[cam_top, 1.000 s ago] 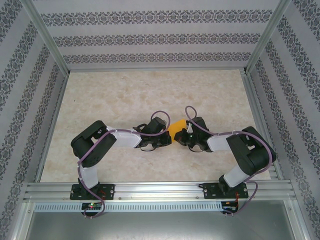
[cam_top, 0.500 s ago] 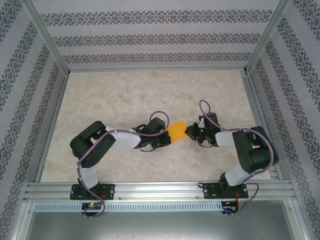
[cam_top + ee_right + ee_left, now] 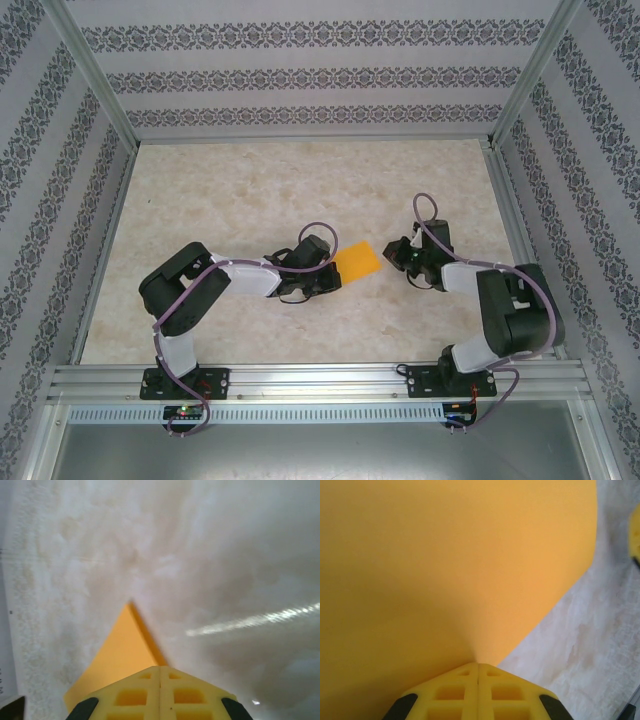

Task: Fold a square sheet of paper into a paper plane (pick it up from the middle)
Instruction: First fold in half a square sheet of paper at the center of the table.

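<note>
On the marbled beige tabletop (image 3: 250, 190), midway between its side edges and nearer the front edge, a thin square orange paper sheet (image 3: 358, 260) is pinched by the left end effector (image 3: 478, 676). The right end effector (image 3: 160, 679) is pressed together just beside the sheet's corner.

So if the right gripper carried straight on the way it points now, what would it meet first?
Probably the square sheet of paper, held by the left gripper: its corner lies just ahead of the right gripper, slightly left. Height is unclear, so it might pass above.
</note>
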{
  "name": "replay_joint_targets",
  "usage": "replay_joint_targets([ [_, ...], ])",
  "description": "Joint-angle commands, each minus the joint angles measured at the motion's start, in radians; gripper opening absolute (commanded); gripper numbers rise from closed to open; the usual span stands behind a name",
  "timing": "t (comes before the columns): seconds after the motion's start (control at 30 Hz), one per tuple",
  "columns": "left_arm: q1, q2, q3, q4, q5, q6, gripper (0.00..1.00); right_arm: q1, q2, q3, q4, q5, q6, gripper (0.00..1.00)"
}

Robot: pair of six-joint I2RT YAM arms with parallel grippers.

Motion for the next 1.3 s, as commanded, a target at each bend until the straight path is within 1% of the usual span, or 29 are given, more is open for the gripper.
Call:
replay_joint_targets([
  [0.0, -0.005, 0.016, -0.004, -0.136, -0.021, 0.045, 0.0, 0.04, -0.068, -0.025, -0.005, 0.009, -0.01, 0.0],
  [0.13, -0.005, 0.008, 0.014, -0.101, -0.008, 0.075, 0.0, 0.118, -0.064, -0.05, 0.023, 0.008, 0.038, 0.0],
  [0.2, -0.005, 0.005, 0.027, -0.082, 0.006, 0.102, 0.01, 0.157, -0.036, -0.06, 0.074, -0.007, 0.063, 0.0],
  [0.37, -0.006, -0.015, 0.052, -0.042, 0.022, 0.15, 0.03, 0.216, 0.065, -0.048, 0.173, -0.055, 0.107, 0.0],
  [0.53, -0.005, -0.031, 0.05, 0.012, 0.014, 0.157, 0.03, 0.228, 0.13, -0.044, 0.209, -0.051, 0.127, 0.0],
  [0.67, -0.007, -0.004, 0.038, 0.1, 0.032, 0.121, 0.03, 0.228, 0.144, -0.053, 0.185, -0.023, 0.127, 0.0],
  [0.83, -0.01, 0.04, 0.051, 0.156, 0.029, 0.091, 0.03, 0.228, 0.154, -0.068, 0.181, -0.003, 0.135, 0.0],
  [1.03, -0.011, 0.096, 0.085, 0.154, 0.059, 0.083, 0.01, 0.228, 0.175, -0.063, 0.18, 0.002, 0.146, 0.0],
  [1.27, -0.012, 0.094, 0.06, 0.115, 0.025, 0.045, 0.0, 0.228, 0.183, -0.076, 0.176, 0.029, 0.172, 0.0],
])
